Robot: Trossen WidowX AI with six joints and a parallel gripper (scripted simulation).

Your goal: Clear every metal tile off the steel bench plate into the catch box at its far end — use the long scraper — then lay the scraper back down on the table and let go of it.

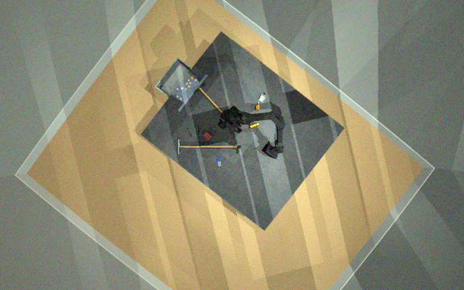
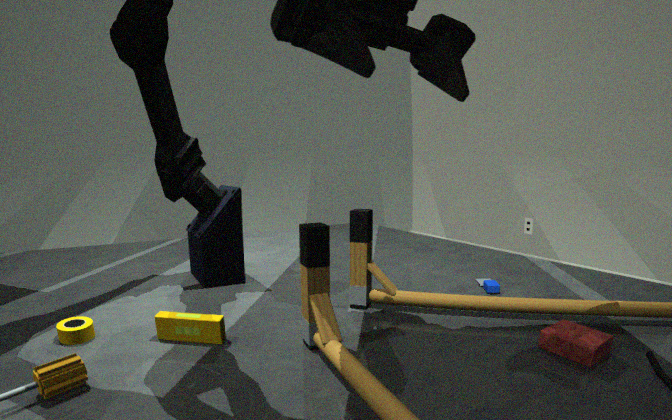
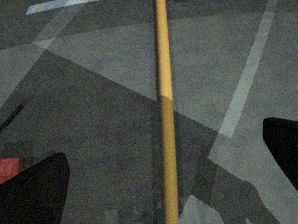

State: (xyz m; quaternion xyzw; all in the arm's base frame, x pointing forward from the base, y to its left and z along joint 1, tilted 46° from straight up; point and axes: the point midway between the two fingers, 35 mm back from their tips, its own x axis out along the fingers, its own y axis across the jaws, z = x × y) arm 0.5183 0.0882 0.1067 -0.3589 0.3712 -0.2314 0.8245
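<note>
A long wooden-handled tool (image 1: 208, 98) (image 2: 364, 380) (image 3: 166, 75) lies on the table, its wide pale head by the near end of the bluish steel plate (image 1: 188, 95). Its near end has an upright grip with a black cap. Small pale and orange tiles (image 1: 187, 83) are spread over the plate, near the grey catch box (image 1: 166, 72); whether any are inside it is too small to tell. A second wooden-handled tool (image 1: 208, 146) (image 2: 485, 301) with a narrower head lies apart. My gripper (image 1: 230, 124) (image 2: 417, 86) (image 3: 166, 145) is open and empty, above the first handle, not touching it.
A red block (image 1: 207, 136) (image 2: 576, 342) and thin black pieces lie between the tools. A yellow block (image 1: 254, 125) (image 2: 190, 327), a yellow ring (image 2: 75, 330) and an orange-handled tool (image 1: 257, 107) (image 2: 61, 375) lie nearer the arm base. A blue item (image 1: 218, 159) (image 2: 491, 286) lies beyond the second tool.
</note>
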